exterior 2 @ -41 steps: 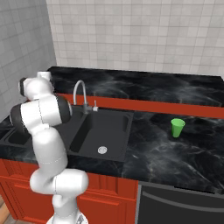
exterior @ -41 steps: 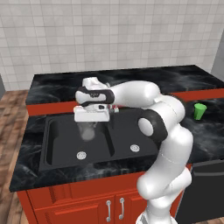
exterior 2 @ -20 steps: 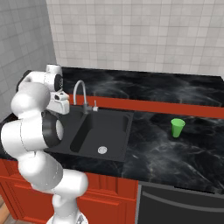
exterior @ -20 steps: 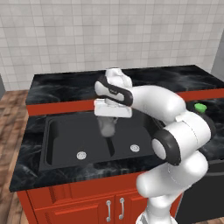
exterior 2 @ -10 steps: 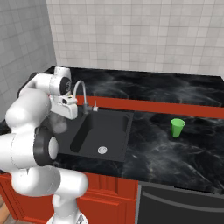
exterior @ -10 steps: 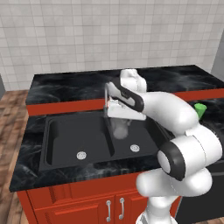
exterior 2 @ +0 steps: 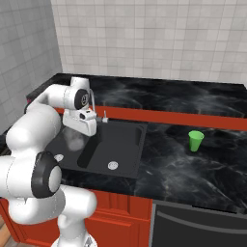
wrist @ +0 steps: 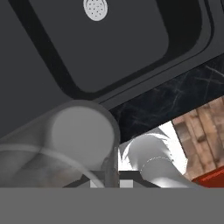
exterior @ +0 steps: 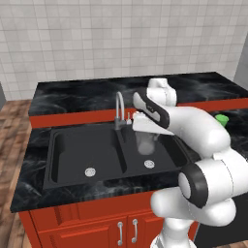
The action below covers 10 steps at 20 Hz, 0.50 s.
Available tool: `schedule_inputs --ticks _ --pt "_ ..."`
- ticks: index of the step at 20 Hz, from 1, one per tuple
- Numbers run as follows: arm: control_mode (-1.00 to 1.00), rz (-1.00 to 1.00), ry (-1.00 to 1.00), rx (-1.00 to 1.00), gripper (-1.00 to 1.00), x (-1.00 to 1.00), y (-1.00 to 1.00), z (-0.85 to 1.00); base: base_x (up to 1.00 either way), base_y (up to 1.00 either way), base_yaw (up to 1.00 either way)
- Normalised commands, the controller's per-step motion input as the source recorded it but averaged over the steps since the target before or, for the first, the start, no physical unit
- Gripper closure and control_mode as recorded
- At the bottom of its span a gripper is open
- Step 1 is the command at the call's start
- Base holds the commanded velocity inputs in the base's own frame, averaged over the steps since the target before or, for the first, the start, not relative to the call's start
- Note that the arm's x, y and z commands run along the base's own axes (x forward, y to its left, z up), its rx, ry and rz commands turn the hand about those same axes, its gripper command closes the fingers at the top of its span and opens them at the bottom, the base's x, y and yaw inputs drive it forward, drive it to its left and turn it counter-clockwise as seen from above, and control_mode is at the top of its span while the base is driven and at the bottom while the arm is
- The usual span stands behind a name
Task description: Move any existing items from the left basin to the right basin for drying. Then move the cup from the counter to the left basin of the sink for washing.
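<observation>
Above the right basin of the matte black sink, the gripper hangs with a small grey translucent tumbler clamped between its jaws, the glass held clear of the basin floor. In the left base view the tumbler sits just right of the middle divider, above and slightly left of the right basin's round silver drain. The slim silver gooseneck tap rises at the divider just beside the hand, to its left in that view. The left basin lies to the left, its own silver drain showing on bare black floor.

From the right base view the gripper points down with the tumbler under it, a pale blur against the dark tub, beside the tap. The bright green cup stands upright on the glossy black marble-look counter, well apart from the sink on its right side; in the left base view the cup is a green sliver behind the arm's white elbow.

Along the hand view, the tumbler is seen bottom-on, big and close, its round grey base facing the lens, with a dark basin and a drain beyond it.
</observation>
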Motion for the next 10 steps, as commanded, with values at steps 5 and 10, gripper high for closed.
schedule_inputs --ticks 5,10 --pt "-1.0 0.0 -0.01 0.0 1.0 0.0 -0.41 0.0 0.0 0.0 0.0" --pt "-1.0 0.0 -0.01 0.0 1.0 0.0 -0.4 -0.06 0.0 0.0 0.0"
